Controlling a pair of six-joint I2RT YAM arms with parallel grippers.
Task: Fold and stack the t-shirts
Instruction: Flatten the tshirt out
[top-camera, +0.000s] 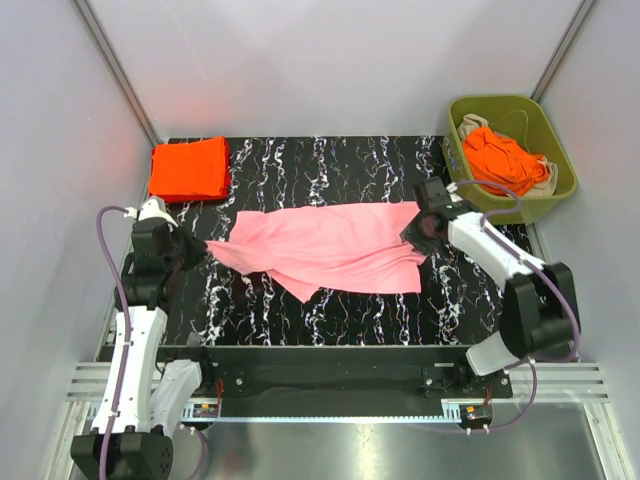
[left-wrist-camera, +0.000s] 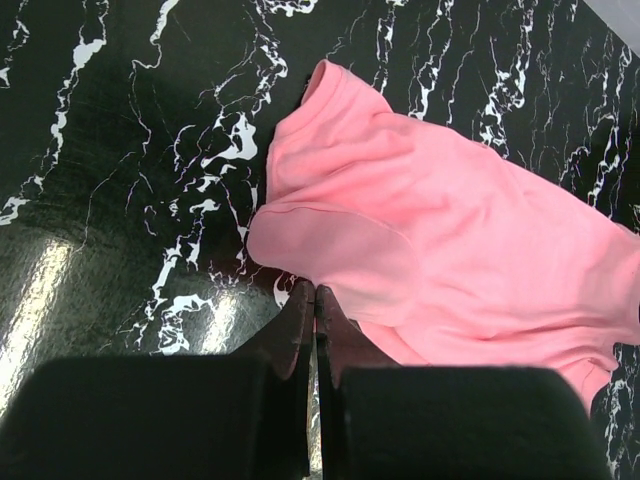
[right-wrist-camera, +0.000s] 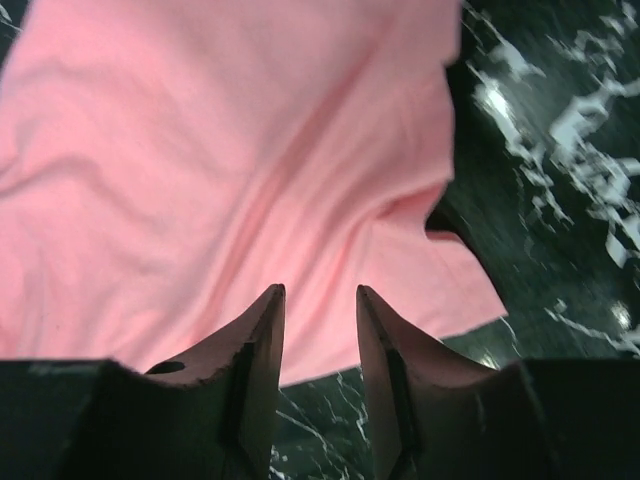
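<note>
Overhead view, twelve o'clock taken as the far side from the arm bases.

The pink t-shirt (top-camera: 330, 245) lay at the centre of the table (top-camera: 330, 320) with its nine o'clock end lifted, its long axis running from nine to three o'clock. A loose flap trailed toward six o'clock, and the cloth was creased, not folded. A folded orange-red t-shirt (top-camera: 189, 168) sat as a neat square at ten o'clock from it, on the table's far left corner and well apart from the pink one. At two o'clock stood the olive-green bin (top-camera: 562, 160), just off the table's far right corner. It held crumpled orange-red t-shirts (top-camera: 500, 160) over a beige cloth (top-camera: 470, 125).

The left gripper (top-camera: 197, 250) was at the nine o'clock end of the pink t-shirt. Its wrist camera showed the jaws pressed together with no gap, the left gripper (left-wrist-camera: 312, 295) meeting the garment's near edge (left-wrist-camera: 430, 230). A corner of the cloth was pinched between them.

The right gripper (top-camera: 422, 230) was at the three o'clock end. Its wrist camera showed the right gripper (right-wrist-camera: 320, 290) with jaws parted, pink cloth (right-wrist-camera: 200, 150) visible through the gap, and nothing clamped between the fingers. The shirt's corner lay toward three o'clock of the fingers on the black marbled surface.
</note>
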